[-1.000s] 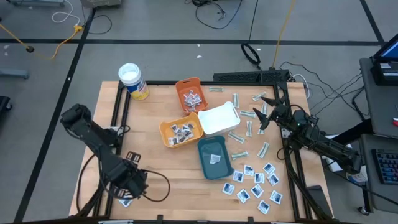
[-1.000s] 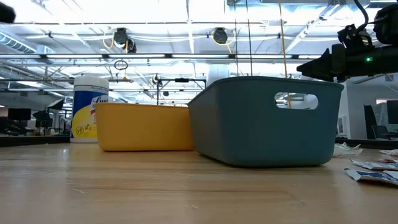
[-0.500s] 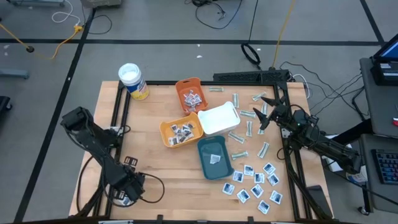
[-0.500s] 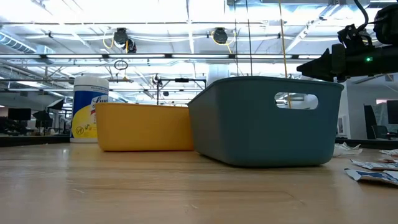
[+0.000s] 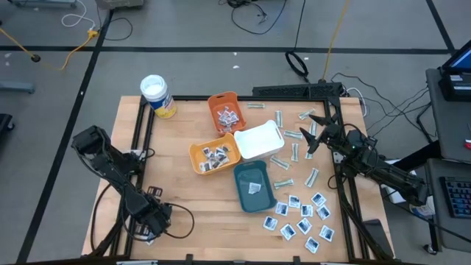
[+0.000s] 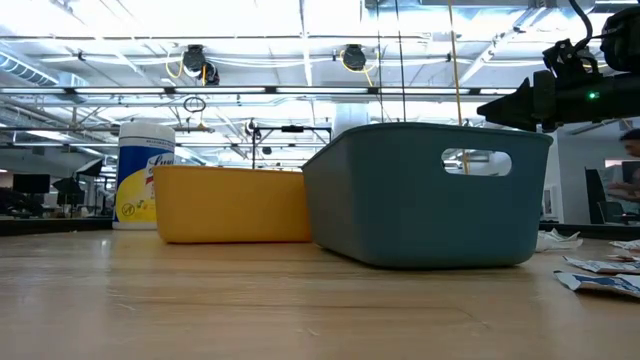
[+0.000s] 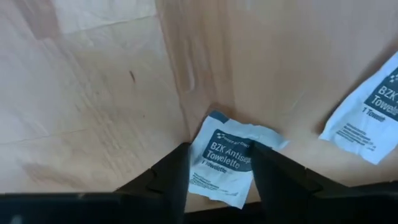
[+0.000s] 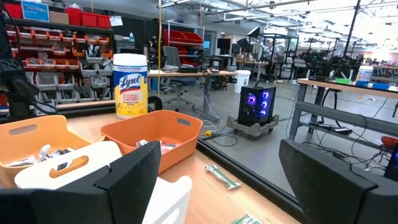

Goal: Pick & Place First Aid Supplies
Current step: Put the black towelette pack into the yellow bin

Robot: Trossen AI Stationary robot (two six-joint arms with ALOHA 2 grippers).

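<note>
My left gripper (image 5: 149,230) points down at the table's near left corner. In the left wrist view it (image 7: 221,177) is open, with one finger on either side of a white sachet (image 7: 222,163) printed "BZK Antiseptic Towelette". That sachet lies flat on the wood, and a second sachet (image 7: 372,118) lies beside it. Several more sachets (image 5: 302,217) and pale strips (image 5: 294,143) lie on the table's right half. My right gripper (image 5: 313,136) hangs level over the strips, open (image 8: 230,186), with nothing between its fingers.
Mid-table stand an orange tray (image 5: 225,112), a yellow-orange tray (image 5: 213,156), a white tray (image 5: 259,140) and a teal tray (image 5: 254,185), three of them with packets inside. A white-lidded canister (image 5: 157,96) stands at the far left corner. Bare wood lies between the left gripper and the trays.
My left gripper has come down onto the near left corner, shifting slightly toward the near edge. The right arm has kept still.
</note>
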